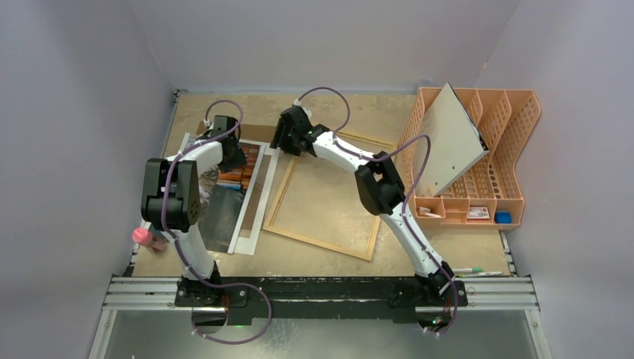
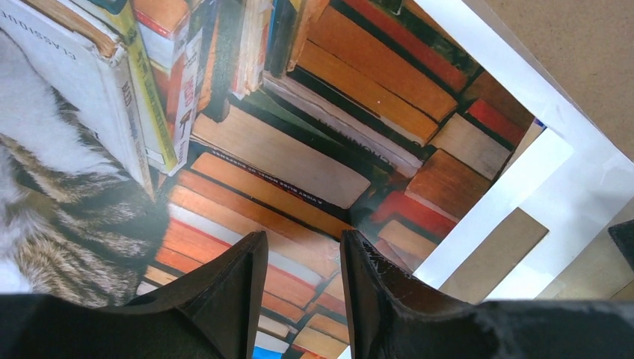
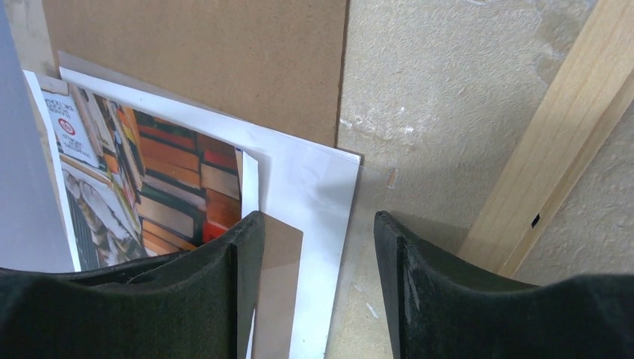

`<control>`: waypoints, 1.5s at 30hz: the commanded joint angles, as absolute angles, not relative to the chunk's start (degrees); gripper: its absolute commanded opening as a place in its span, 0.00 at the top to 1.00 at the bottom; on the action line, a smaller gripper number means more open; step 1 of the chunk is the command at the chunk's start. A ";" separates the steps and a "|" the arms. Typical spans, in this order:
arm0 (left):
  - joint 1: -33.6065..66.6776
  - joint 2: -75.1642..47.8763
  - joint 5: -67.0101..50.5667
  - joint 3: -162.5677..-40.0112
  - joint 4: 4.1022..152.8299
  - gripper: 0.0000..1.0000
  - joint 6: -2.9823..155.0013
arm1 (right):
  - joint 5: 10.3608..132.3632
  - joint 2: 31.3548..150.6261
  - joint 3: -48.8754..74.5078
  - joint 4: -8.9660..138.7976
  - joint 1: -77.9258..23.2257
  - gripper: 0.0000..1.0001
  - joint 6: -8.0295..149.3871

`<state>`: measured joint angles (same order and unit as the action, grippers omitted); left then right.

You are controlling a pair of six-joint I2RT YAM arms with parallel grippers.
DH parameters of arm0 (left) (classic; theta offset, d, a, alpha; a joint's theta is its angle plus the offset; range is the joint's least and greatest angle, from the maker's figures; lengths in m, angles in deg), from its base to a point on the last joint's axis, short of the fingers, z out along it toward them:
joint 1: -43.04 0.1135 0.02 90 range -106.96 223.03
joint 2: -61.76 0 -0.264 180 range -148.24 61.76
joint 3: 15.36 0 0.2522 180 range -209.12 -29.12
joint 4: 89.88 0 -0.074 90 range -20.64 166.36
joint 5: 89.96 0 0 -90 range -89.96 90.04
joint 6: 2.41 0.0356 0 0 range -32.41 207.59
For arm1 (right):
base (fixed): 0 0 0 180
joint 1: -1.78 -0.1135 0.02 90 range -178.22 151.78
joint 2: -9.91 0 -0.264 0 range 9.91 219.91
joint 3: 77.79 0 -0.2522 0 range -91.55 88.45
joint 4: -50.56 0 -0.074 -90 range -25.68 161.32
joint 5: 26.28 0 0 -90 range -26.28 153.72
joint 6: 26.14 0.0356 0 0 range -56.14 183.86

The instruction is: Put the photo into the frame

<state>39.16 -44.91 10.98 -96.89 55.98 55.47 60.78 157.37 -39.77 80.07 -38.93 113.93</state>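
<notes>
The photo [image 1: 241, 174], a cat among orange books, lies flat at the table's left, partly under my left arm. A white mat border [image 1: 254, 202] lies beyond its right side. My left gripper [image 1: 233, 153] hovers open just over the photo [image 2: 299, 157], with printed books showing between its fingers [image 2: 247, 292]. The frame [image 1: 280, 202], thin light wood, lies empty mid-table. My right gripper [image 1: 280, 142] is open above the mat's corner [image 3: 314, 172] and bare table, between the photo [image 3: 149, 172] and a frame rail [image 3: 553, 149]. Neither gripper holds anything.
A brown fibreboard [image 3: 202, 60] lies beneath the mat at the back left. An orange file rack [image 1: 508, 149] at the right holds a leaning grey-white board [image 1: 448, 142]. A pink object [image 1: 142, 235] sits at the near left edge. Pens [image 1: 478, 271] lie near the right arm's base.
</notes>
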 commanded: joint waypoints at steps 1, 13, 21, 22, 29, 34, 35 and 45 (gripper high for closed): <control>39.42 -43.30 12.08 -95.78 56.32 0.57 54.33 | 58.22 158.46 -42.16 84.37 -39.53 0.42 115.93; 39.41 -50.96 10.52 -101.18 49.71 0.57 53.04 | 75.11 155.57 -33.05 72.58 -39.03 0.44 123.71; 39.42 -54.82 8.08 -101.37 48.58 0.57 54.41 | 85.54 152.71 -26.71 58.50 -38.08 0.48 127.56; 39.38 -55.08 7.90 -101.32 48.66 0.57 54.43 | 86.11 152.27 -25.85 56.52 -37.98 0.49 127.64; 39.42 -55.66 7.80 -101.45 48.74 0.58 54.34 | 87.41 150.09 -21.66 50.63 -37.86 0.60 127.06; 39.41 -55.83 8.03 -101.54 48.76 0.58 54.37 | 85.18 148.58 -20.47 52.25 -37.63 0.65 124.26; 39.41 -55.84 8.16 -101.54 48.72 0.58 54.40 | 84.86 148.21 -20.17 52.47 -37.68 0.67 123.74; 39.43 -56.37 8.65 -101.98 48.50 0.58 54.44 | 87.74 146.63 -17.98 51.77 -37.53 0.77 122.31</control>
